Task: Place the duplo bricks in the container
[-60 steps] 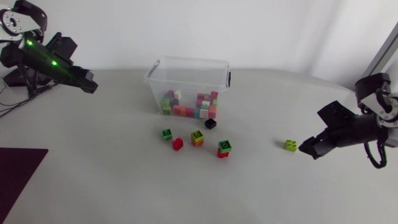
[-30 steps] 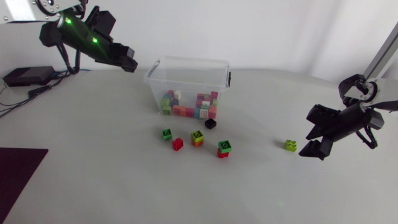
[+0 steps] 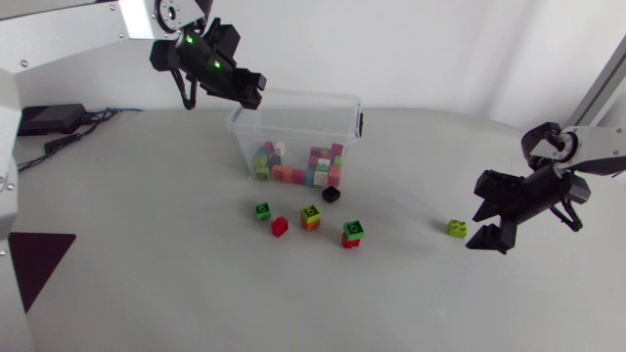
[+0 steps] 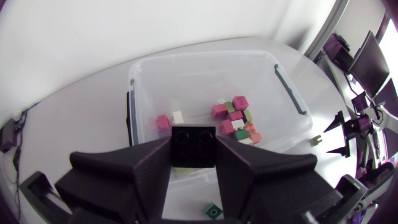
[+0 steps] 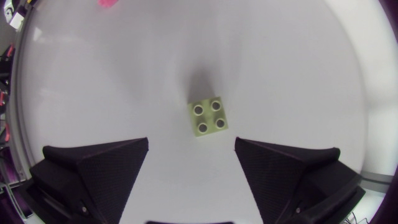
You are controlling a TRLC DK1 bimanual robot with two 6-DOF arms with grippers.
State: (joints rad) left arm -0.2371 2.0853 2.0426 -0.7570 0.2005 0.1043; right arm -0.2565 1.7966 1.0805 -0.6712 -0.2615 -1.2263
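A clear plastic container [image 3: 344,115] stands at the table's rear middle with several pink, green and white bricks [image 3: 293,168] in it. My left gripper [image 3: 249,90] hangs over its rear left corner, shut on a black brick [image 4: 194,146]; the container [image 4: 287,84] lies below and ahead of it. In front of the container lie a black brick [image 3: 332,195], a green brick [image 3: 262,210], a red brick [image 3: 280,227], a green-orange stack [image 3: 310,216] and a green-on-red stack [image 3: 353,233]. A lime brick [image 3: 457,228] sits apart at the right. My right gripper [image 3: 481,225] is open just beside it; the lime brick [image 5: 208,117] lies slightly ahead of the open fingers [image 5: 292,168].
A black box with cables [image 3: 41,118] lies at the left rear. A dark mat [image 3: 37,262] covers the front left corner. Bare table [image 3: 176,274] stretches between the loose bricks and the front edge.
My left arm has swung from the far left to over the container's rear left corner. My right gripper has tilted downward beside the lime brick. The bricks have not moved.
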